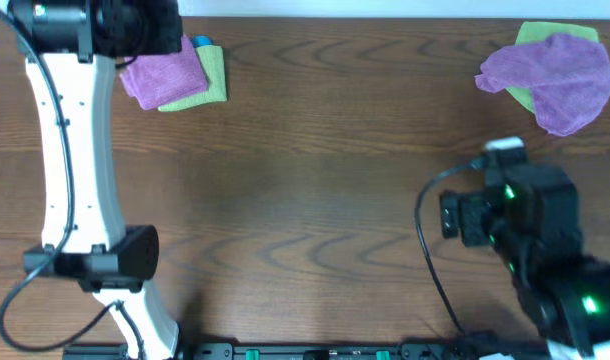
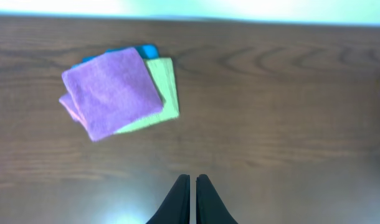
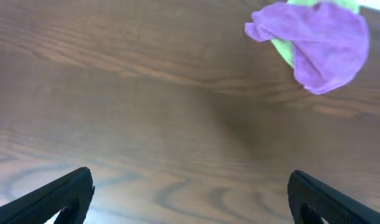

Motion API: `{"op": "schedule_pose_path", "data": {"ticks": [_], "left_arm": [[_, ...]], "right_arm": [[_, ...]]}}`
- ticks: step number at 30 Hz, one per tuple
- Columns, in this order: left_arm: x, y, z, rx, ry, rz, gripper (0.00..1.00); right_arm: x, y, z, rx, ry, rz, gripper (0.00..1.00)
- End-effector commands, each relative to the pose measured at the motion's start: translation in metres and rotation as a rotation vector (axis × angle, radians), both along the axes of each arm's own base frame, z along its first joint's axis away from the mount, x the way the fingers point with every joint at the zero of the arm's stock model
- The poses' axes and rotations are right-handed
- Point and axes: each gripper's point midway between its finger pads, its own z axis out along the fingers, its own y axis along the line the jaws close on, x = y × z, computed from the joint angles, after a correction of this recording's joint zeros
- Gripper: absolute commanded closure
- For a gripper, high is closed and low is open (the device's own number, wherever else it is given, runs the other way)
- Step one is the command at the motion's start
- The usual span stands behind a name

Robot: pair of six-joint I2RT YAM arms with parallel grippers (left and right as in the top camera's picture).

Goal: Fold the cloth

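At the far left of the table [image 1: 315, 200], the cloth [image 1: 163, 74] lies folded into a neat pinkish-purple square, turned a little askew, its top face flat and smooth. In the left wrist view one pinker layer peeks out at its lower left corner; no tag can be made out. It rests on a folded lime-green cloth [image 2: 167, 93], which shows along its right side and lower edge, and a sliver of a blue cloth [image 2: 146, 50] sticks out at the far corner beneath both. The left gripper [image 2: 191, 182] hangs over bare wood on the near side of this stack, apart from it, with its two dark fingers pressed together and nothing between them. Well away, at the far right of the table, a more violet cloth [image 1: 551, 76] lies crumpled over a second lime-green cloth [image 1: 555, 32], covering most of it. The right gripper [image 3: 190, 177] is near that heap but clear of it, its fingers spread wide and holding nothing, with only wood grain between them.
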Motion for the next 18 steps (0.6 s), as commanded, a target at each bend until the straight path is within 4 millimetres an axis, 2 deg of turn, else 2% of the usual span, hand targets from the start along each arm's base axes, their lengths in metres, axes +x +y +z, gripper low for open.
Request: {"op": "schedule_pose_path", "data": {"ticks": [1,7,11,14,18], "left_arm": [[-0.031,0.006,0.034,0.030,-0.062,0.018,0.94],[-0.106,0.004,0.076,0.056,-0.119,0.010,0.94],[-0.160,0.004,0.104,0.097,-0.207,0.031,0.94],[-0.191,0.004,0.105,0.084,-0.225,0.039,0.94],[-0.221,0.011,0.084,0.080,-0.216,0.067,0.94]], "right_arm": [[-0.015,-0.009,0.020,-0.036,-0.073,0.009,0.01],[-0.051,-0.017,0.041,-0.015,-0.195,0.012,0.01],[-0.073,-0.019,0.042,0.003,-0.218,0.027,0.01],[-0.081,-0.020,0.042,0.012,-0.227,0.030,0.01],[-0.087,-0.021,0.037,0.016,-0.207,0.024,0.01]]}}
